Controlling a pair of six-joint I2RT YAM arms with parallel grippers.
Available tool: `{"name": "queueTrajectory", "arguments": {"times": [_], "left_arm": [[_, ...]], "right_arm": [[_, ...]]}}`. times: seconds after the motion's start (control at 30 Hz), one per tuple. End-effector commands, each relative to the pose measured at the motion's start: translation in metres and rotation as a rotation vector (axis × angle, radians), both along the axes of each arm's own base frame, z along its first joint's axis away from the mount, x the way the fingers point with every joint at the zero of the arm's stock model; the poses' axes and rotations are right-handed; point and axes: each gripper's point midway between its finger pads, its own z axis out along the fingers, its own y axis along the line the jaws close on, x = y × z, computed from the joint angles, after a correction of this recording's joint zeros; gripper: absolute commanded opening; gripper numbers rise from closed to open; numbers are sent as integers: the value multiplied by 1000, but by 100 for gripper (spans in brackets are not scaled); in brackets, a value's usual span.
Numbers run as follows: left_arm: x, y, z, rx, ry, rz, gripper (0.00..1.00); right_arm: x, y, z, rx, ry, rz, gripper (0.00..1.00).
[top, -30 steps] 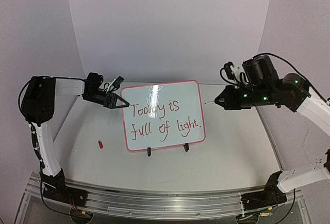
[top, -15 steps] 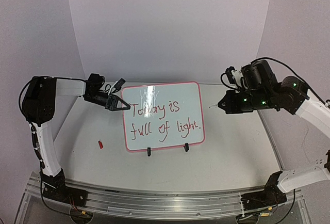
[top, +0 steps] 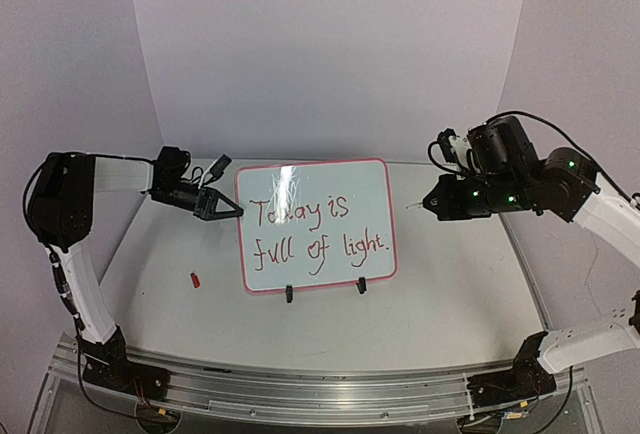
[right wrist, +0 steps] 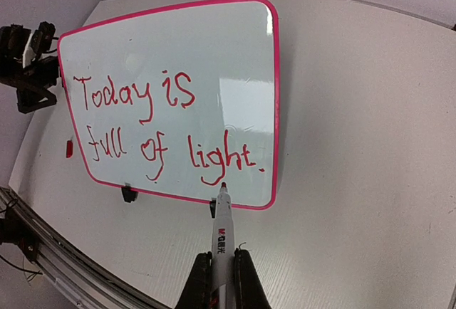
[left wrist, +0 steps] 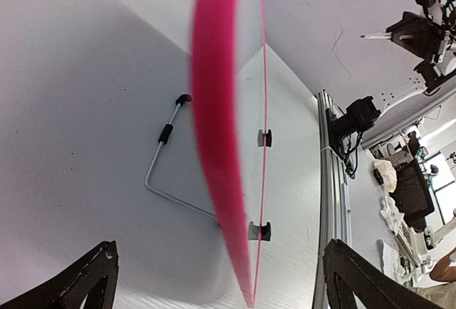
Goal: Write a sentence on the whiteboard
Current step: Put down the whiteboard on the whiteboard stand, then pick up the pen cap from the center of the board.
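Note:
The whiteboard (top: 360,189) stands upright mid-table on black clip feet, pink-framed, with "Today is full of light." in red; the right wrist view shows its face (right wrist: 214,60). My left gripper (top: 222,206) hangs at its left edge, open. In the left wrist view that pink edge (left wrist: 217,131) runs between the wide-apart fingers (left wrist: 221,246), touching neither. My right gripper (top: 432,201) hovers right of the board, shut on a white marker (right wrist: 222,223). The marker's red tip points at the board without touching it.
A small red cap (top: 196,279) lies on the table left of the board, also seen as the cap (right wrist: 69,148). A wire stand (left wrist: 160,181) props the board from behind. An aluminium rail (top: 320,384) runs along the near edge.
My left gripper has opened wide and drawn back slightly left, still at the board's edge. The right arm sank slightly with the marker, then held still.

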Motion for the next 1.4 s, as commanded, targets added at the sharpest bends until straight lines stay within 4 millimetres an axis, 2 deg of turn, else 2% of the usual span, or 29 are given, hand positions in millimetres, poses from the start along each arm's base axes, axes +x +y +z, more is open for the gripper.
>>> {"name": "queueTrajectory", "arguments": {"times": [0.0,0.1,0.17,0.2,0.27,0.33,0.37,0.5,0.67,0.8,1.07,1.27,1.37], "left_arm": [[-12,15,43,-29,-125,57,100],[-11,29,42,47,-106,222,100],[7,52,44,129,-78,470,100],[18,72,43,178,-49,643,100],[23,109,45,231,23,922,100],[16,149,40,292,108,1175,100],[9,161,38,306,140,1246,100],[-24,190,37,327,251,1423,100],[-61,193,16,372,428,1461,100],[-81,177,-11,399,575,1378,99],[-80,166,-35,426,684,1334,91],[-84,136,-65,512,728,1278,85],[-87,133,-81,559,772,1271,84]], "right_arm": [[-2,-5,11,21,-31,-3,0],[-5,-8,10,23,-37,-3,0],[-6,-10,8,24,-37,-4,0],[-7,-11,8,24,-39,-6,0],[-8,-13,5,22,-41,-9,0],[-9,-15,0,22,-44,-13,0],[-9,-15,-2,25,-44,-14,0],[-10,-16,-12,36,-39,-22,0],[-12,-19,-28,34,-26,-37,0],[-15,-26,-39,14,-23,-43,0],[-18,-43,-51,-30,-49,-81,0],[-19,-55,-57,-68,-69,-107,0],[-19,-58,-57,-79,-74,-111,0]]}}
